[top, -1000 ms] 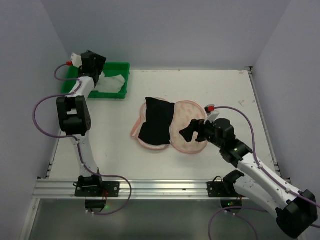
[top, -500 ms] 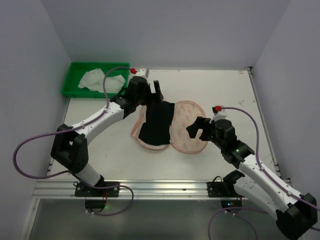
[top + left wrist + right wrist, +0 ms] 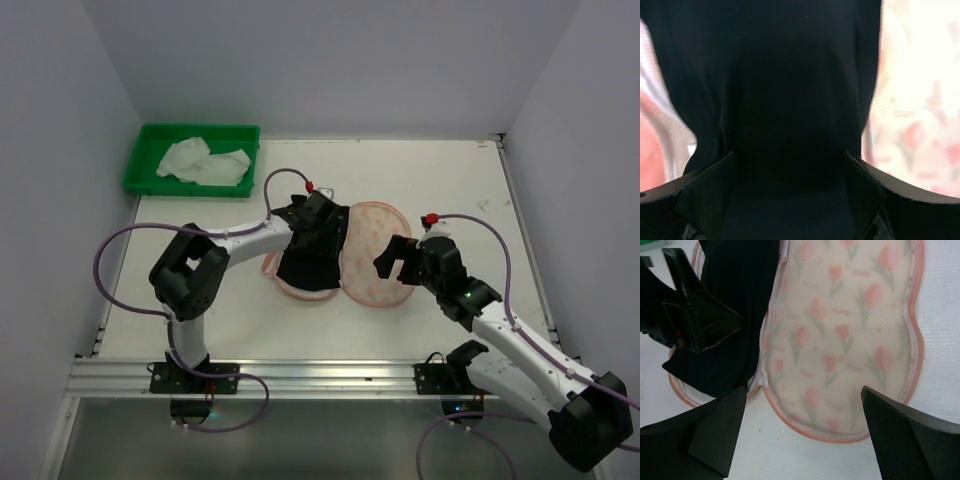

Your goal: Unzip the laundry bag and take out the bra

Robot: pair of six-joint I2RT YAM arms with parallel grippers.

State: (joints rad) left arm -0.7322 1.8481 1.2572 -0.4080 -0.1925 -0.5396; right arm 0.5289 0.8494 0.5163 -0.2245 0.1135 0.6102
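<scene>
Presently, the left gripper [image 3: 318, 222] stands with its jaws spread wide, directly above the bra [image 3: 308, 258]. In the left wrist view, the black fabric [image 3: 795, 75] fills the space ahead of and between both fingers [image 3: 705, 195]. Whether the fingertips touch the cloth cannot be told from these views.

The right gripper [image 3: 392, 258] is likewise open and holds nothing. It hangs over the right edge of the laundry bag [image 3: 378, 262]. The right wrist view shows the printed cream half [image 3: 850, 330] lying flat ahead of that gripper, its pink rim running round the lobe.

The bag lies opened out on the table [image 3: 450, 180], with two lobes side by side. The bra [image 3: 735, 315] rests on the lobe to the left of the right gripper, covering most of it (only a pink edge shows below the black cloth). The left gripper [image 3: 685, 310] appears in the right wrist view, poised over the upper part of the bra.

A green tray [image 3: 140, 172] sits well beyond and to the left of the left gripper, at the far corner. A white cloth [image 3: 200, 160] lies crumpled inside it.
</scene>
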